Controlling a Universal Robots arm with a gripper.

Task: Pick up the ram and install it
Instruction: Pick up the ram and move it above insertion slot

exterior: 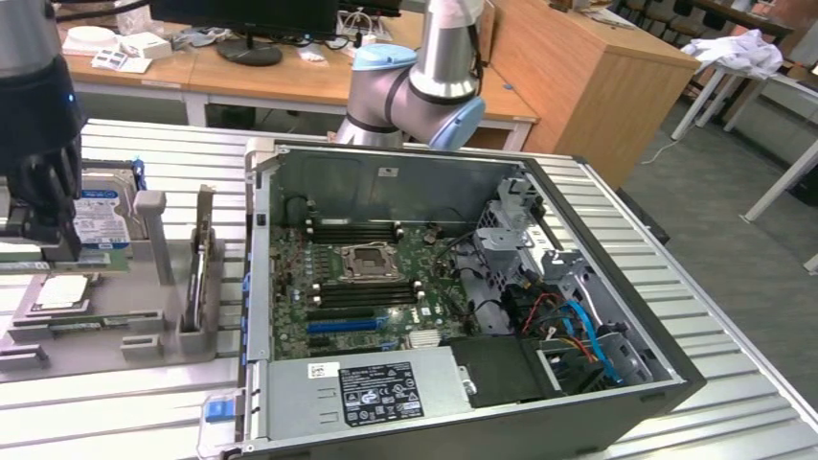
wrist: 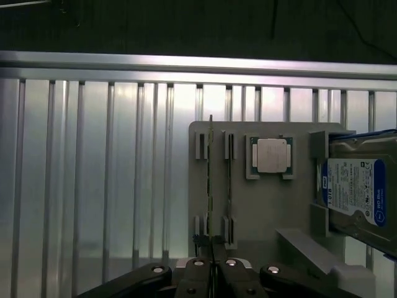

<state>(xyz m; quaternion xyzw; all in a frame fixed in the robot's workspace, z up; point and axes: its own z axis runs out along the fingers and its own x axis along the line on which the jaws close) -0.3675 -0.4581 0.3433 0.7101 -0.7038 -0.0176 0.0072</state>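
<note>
While the hand point(wrist: 211, 268) hung over the holder point(wrist: 267, 208), its fingers were pressed together, and they appeared to pinch the ram point(wrist: 211, 180) by its thin edge. Seen edge-on, the ram ran straight out from the fingertips, just beside one pair of the holder's slot blocks, and reached a little past the holder's rim. A second stick point(wrist: 229, 186) stood upright in the neighbouring pair of blocks, close to the ram and parallel to it. Beyond that stick a square silver chip point(wrist: 271, 155) lay flat in its pocket, and beyond the chip a blue-labelled drive point(wrist: 355, 192) sat in its cradle. The holder rested on a slatted metal desk point(wrist: 93, 174). At the exterior view's left the hand hung above the holder. The open case point(exterior: 383, 182) lay on the same desk to the exterior view's right of the holder, and black slots point(exterior: 352, 231) flanked the socket on its board. Behind the case rose the arm point(exterior: 435, 86), and farther back stood a wooden desk point(exterior: 256, 81).
</note>
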